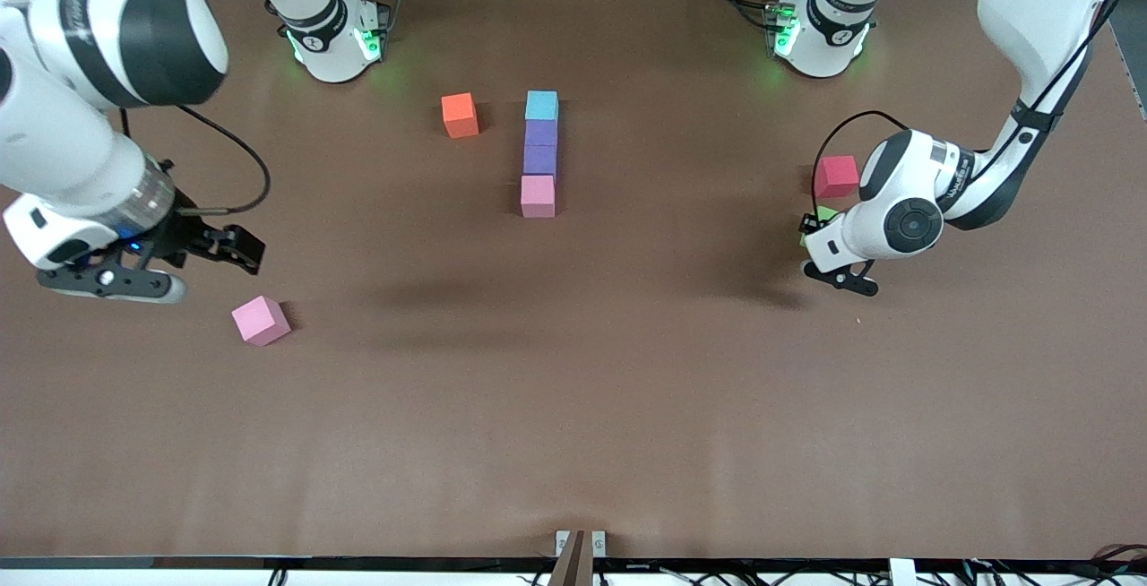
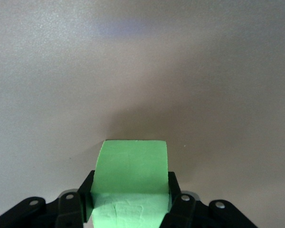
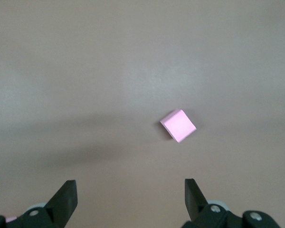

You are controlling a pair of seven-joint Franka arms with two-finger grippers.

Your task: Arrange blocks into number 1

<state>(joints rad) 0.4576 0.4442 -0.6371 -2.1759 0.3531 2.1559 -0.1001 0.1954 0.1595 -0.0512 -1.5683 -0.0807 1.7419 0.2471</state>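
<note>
I see the left gripper (image 2: 130, 205) pinching a matte green cube (image 2: 131, 173), mostly hidden at frame right in the front view; the right gripper (image 3: 130, 197) hangs spread over a loose pink cube (image 3: 178, 125).

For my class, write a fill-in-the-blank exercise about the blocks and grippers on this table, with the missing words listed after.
1. The left gripper has its fingers against the ____ block.
2. In the line of four blocks, the block farthest from the front camera is ____.
3. The right gripper is open above a lone ____ block.
4. The orange block lies toward the ____ arm's end of the table from the line.

Missing words: green; light blue; pink; right
</note>
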